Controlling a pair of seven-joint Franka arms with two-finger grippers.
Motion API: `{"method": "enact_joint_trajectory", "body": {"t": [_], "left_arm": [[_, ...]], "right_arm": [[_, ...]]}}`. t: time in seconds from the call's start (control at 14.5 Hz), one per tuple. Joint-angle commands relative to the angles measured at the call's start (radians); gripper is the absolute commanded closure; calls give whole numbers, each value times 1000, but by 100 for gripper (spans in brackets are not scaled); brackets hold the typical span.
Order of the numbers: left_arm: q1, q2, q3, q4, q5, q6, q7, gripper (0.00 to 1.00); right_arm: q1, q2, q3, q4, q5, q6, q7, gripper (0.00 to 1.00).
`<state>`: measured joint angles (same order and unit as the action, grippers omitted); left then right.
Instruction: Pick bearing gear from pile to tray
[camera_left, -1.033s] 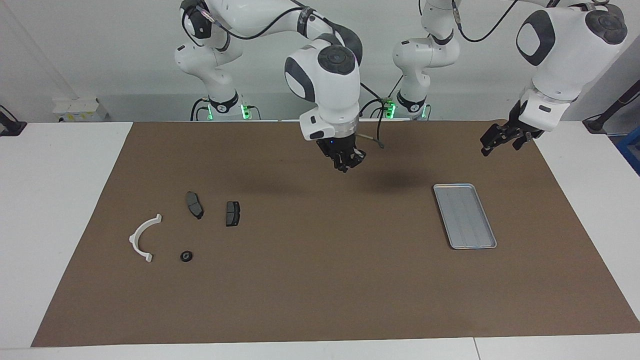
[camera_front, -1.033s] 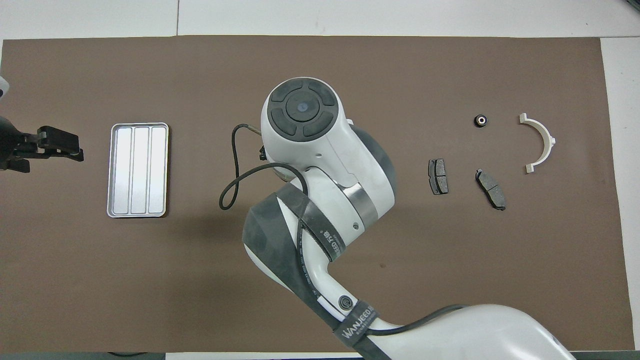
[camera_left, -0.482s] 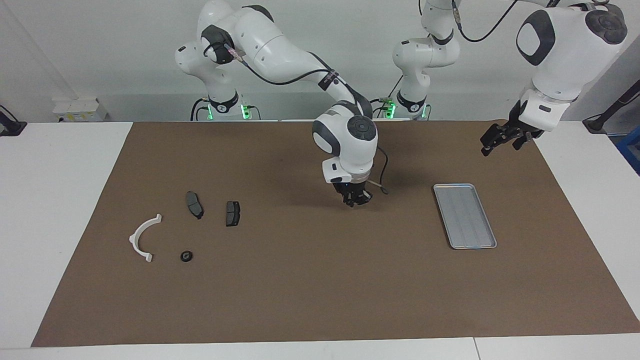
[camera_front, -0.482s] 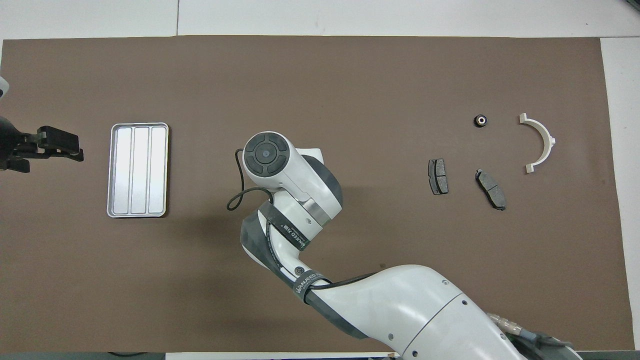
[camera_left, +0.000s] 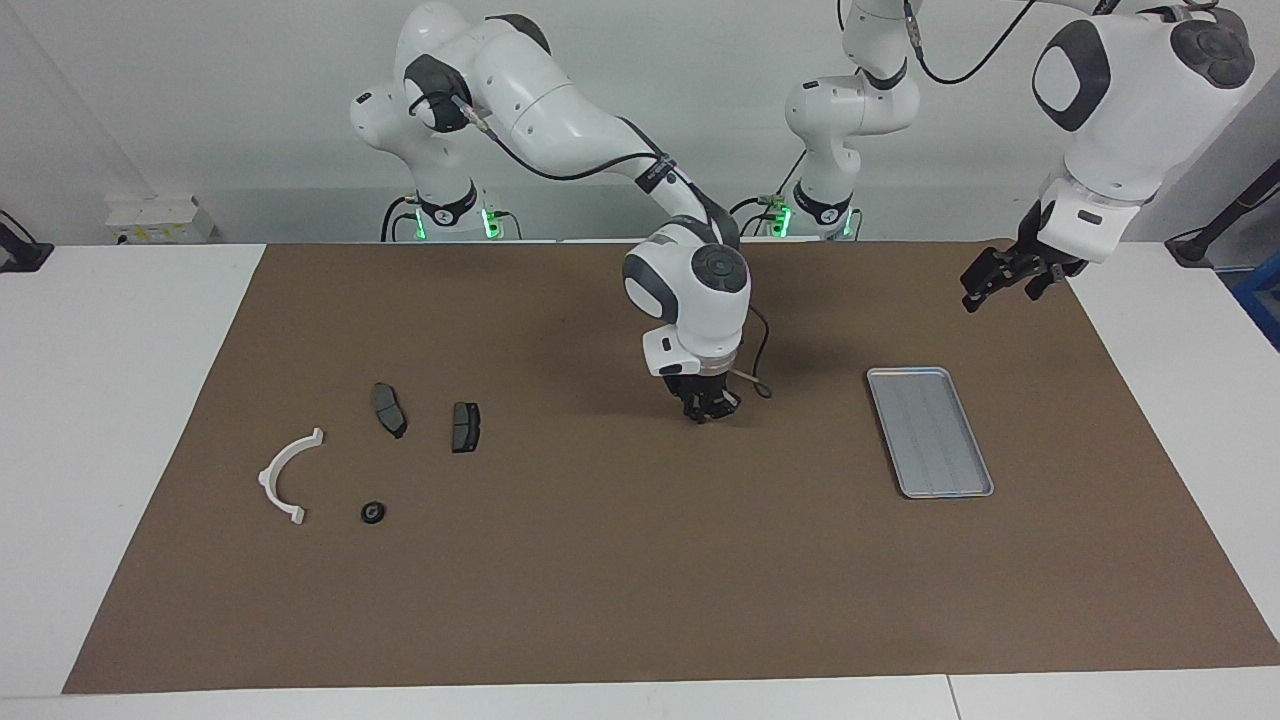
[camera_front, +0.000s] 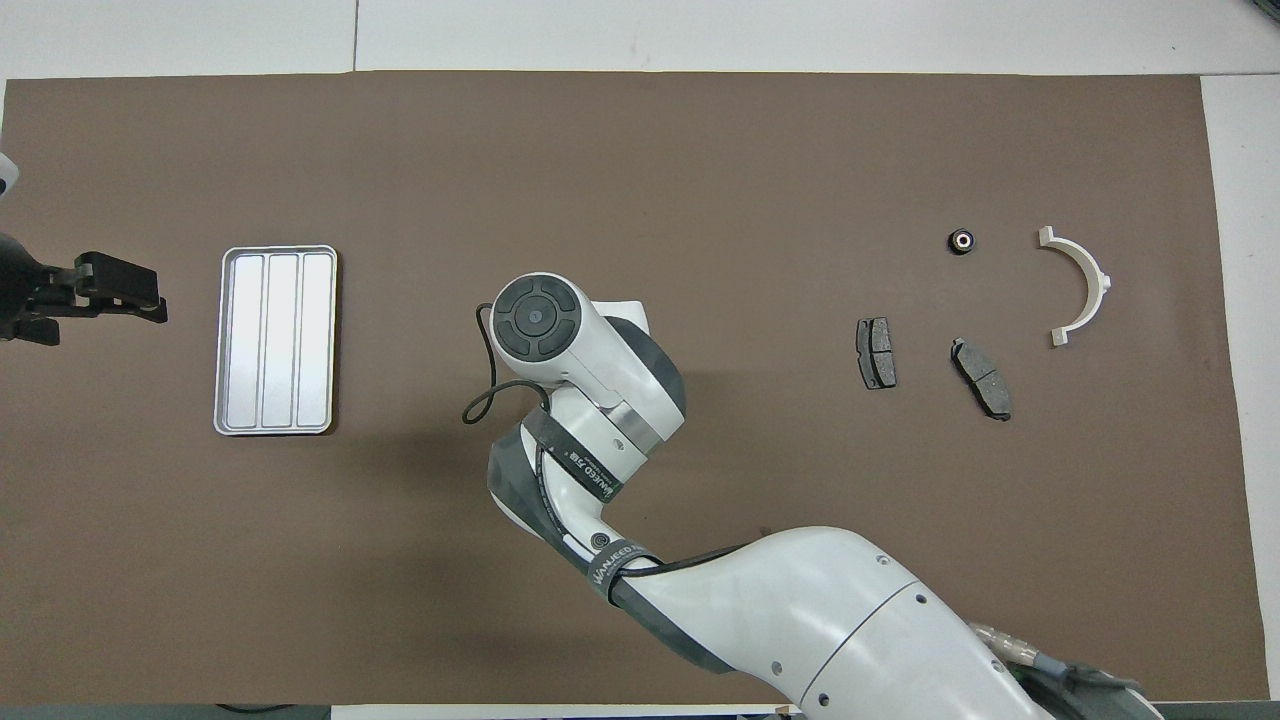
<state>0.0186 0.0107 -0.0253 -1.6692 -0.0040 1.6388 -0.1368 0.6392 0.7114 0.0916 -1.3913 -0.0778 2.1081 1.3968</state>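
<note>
The little black bearing gear (camera_left: 373, 512) lies low in the frame at the right arm's end of the bench (camera_left: 110, 420). The right gripper (camera_left: 708, 410) hangs mid-frame and is nearer to it. The left gripper (camera_left: 1000, 282) waits by the tray (camera_left: 975, 494). The left one's jaws stand fully open; I cannot tell how the right one's stand.

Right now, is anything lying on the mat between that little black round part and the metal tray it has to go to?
No loose object. Only the right tool hangs low over the bare mat between the small black round part and the tray. The brake-pad pieces lie nearer the robots, off that line.
</note>
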Motion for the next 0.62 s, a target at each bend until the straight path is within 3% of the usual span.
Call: {"method": "enact_joint_trajectory", "body": {"t": [0.0, 0.28, 0.55], "left_arm": [[-12, -14, 12, -3, -2, -14, 3, 0], [-12, -14, 12, -1, -2, -14, 3, 0], [-12, -12, 12, -3, -2, -14, 3, 0]], "right_arm": [[4, -12, -3, -11, -23, -38, 21, 0], [-77, -32, 0, 144, -11, -218, -30, 0], [-240, -180, 5, 158, 53, -397, -487, 0]]}}
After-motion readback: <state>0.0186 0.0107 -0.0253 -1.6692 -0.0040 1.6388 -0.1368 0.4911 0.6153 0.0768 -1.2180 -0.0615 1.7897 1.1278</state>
